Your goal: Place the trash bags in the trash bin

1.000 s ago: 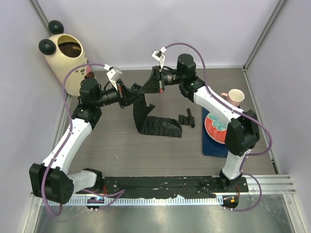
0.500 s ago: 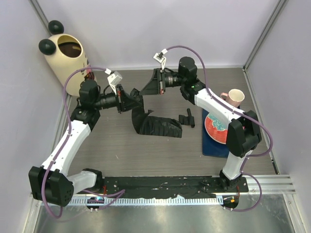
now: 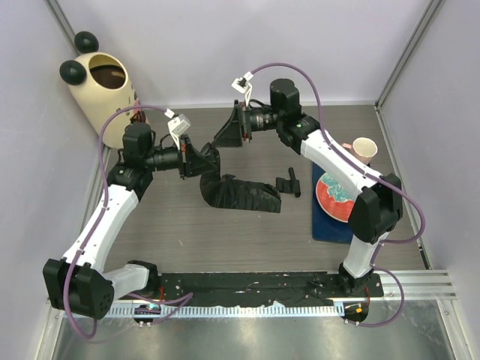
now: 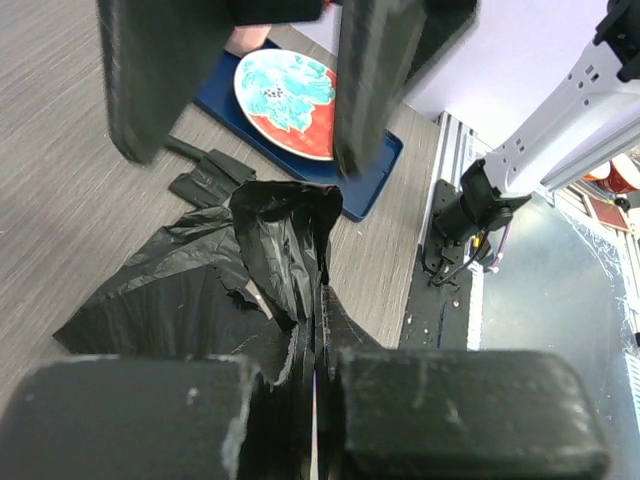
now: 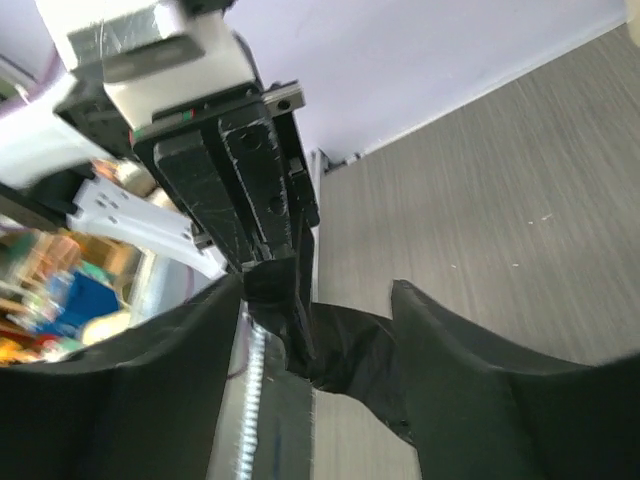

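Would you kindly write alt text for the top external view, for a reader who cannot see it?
The left gripper, shut, holds up one end of a black trash bag whose rest lies crumpled on the table. The right gripper hangs open beside it; the cream trash bin sits at the far left corner.

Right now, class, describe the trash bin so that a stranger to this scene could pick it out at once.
Start at the grey table and go to its far left corner. There stands the trash bin, a tall cream rounded container with a brown inside. Unlike the small pink mug on the right, it has two black ball ears.
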Available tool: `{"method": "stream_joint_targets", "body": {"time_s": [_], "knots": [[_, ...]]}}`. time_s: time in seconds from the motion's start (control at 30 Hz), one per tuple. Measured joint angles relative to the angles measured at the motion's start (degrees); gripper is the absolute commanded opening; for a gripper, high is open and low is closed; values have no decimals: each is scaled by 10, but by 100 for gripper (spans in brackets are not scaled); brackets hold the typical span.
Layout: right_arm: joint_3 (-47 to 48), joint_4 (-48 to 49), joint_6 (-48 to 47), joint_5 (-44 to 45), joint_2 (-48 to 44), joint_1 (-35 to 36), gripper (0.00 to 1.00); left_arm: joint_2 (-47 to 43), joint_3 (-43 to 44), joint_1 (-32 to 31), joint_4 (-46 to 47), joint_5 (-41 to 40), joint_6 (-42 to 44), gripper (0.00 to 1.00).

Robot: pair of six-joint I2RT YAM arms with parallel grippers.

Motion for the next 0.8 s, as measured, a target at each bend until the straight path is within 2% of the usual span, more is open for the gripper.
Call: {"method": "stream_joint_targets", "body": {"time_s": [0.07, 0.1, 0.27, 0.4, 0.6, 0.8], "knots": [[36, -91, -81, 20, 0, 21, 35, 1, 3, 0, 0, 0, 0, 0], [48, -120, -115, 29, 0, 29, 3, 2, 4, -1, 0, 0, 0, 0], [74, -241, -228, 64, 0, 44, 1, 3, 5, 0, -9, 0, 0, 0], [75, -289, -258, 59, 0, 26, 1, 2, 3, 9, -2, -4, -7, 0], [61, -264, -237, 20, -5, 6, 1, 2, -6, 14, 20, -7, -20, 0], [0, -186, -191, 4, -32, -3, 1, 3, -9, 23, 51, -1, -56, 0]]}}
